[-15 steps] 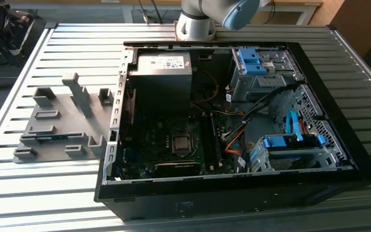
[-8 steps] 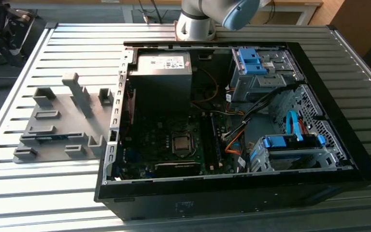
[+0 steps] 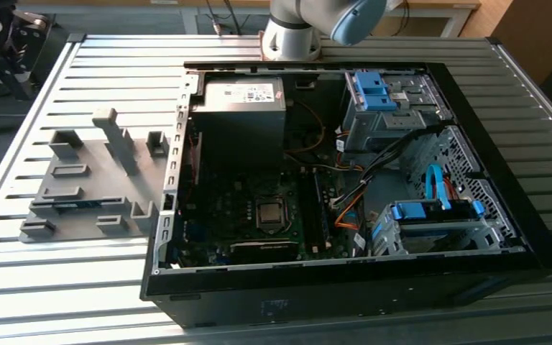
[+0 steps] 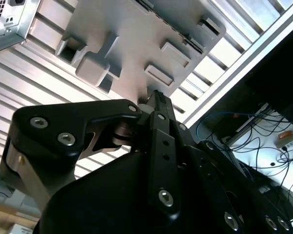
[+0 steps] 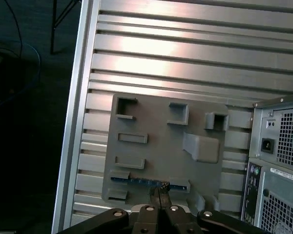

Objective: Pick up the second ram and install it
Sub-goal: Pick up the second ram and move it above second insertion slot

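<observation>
Holding: the gripper [image 5: 159,191] is carrying nothing; its two fingers [image 4: 158,117] are pressing together, so the claw is standing narrow with no gap at the tips.
Second ram: the second ram [image 5: 146,182] is lying in a slot of the fixture plate [image 5: 156,126], its blue-green edge running along the slot.
Ram in the exterior view: the stick [image 3: 70,205] is sitting low on the plate, toward the exterior view's left, well apart from the computer case [image 3: 506,237].
Gripper against ram: in the first wrist view the closed tips are pointing at the middle of the stick and are overlapping it in the picture; in the second wrist view the plate [image 4: 132,44] is lying well apart from the tips, so nothing is touching.
Fixture plate: the grey plate [image 3: 94,172] is resting flat on the slatted table [image 3: 94,65], just beside the case on the exterior view's left.
Case: it is lying on its side with the panel off, showing the motherboard [image 3: 256,215], the power supply [image 3: 242,97] and blue drive-bay clips [image 3: 372,90].
Arm: the arm [image 3: 295,29] is rising from the table's far edge, behind the case.
</observation>
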`<action>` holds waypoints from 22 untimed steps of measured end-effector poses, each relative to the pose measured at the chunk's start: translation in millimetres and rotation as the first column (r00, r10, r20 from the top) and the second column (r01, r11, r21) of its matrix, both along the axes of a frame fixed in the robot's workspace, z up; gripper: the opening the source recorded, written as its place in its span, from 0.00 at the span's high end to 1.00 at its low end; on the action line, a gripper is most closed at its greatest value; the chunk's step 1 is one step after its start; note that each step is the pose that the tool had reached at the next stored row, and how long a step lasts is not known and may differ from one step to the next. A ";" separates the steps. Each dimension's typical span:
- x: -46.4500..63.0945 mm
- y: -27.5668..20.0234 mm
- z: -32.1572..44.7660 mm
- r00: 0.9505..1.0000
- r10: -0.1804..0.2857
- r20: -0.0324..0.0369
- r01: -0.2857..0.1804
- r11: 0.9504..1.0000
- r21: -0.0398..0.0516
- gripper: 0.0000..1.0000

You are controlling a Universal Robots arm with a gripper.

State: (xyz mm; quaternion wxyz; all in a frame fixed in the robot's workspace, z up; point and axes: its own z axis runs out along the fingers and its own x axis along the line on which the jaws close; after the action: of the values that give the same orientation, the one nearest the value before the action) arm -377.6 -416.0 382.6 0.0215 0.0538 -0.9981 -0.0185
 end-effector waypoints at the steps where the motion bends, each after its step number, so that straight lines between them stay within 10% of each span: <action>1: 0.0 0.0 -0.1 1.000 0.015 0.000 -0.015 1.000 0.000 0.89; 11: -0.1 -0.1 -1.5 0.988 0.153 0.000 -0.153 0.988 0.000 0.89; 22: -0.1 -0.3 -3.2 0.955 0.298 0.000 -0.298 0.955 0.000 0.89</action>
State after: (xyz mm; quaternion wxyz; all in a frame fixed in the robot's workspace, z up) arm -377.8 -416.2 379.5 0.0241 0.2034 -0.9787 -0.0150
